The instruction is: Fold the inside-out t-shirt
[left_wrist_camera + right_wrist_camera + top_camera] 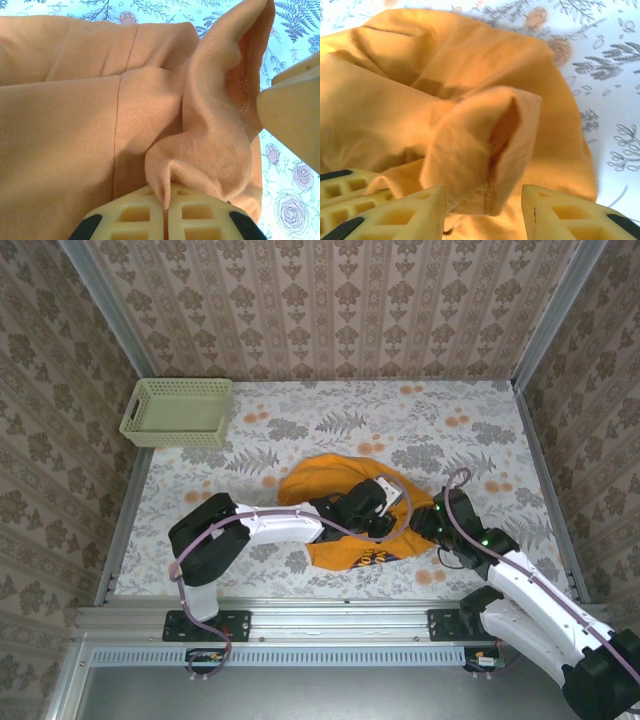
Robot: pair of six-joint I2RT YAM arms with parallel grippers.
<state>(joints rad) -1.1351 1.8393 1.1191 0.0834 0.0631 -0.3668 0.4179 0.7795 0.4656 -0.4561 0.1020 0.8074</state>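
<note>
The t-shirt (318,483) lay bunched near the middle of the table (480,440), toward the near edge. The left gripper (167,216) was clamped on a raised fold of its cloth. The right gripper (482,200) stood open, one finger on either side of a sleeve opening. A basket (178,412) sat in the far left corner.

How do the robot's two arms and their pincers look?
Left arm and right arm: white shells, black joints, a mauve cable along each; small green lights on the right one. Left pincer and right pincer: pale yellow plastic fingers with square lattice holes and black patches.
</note>
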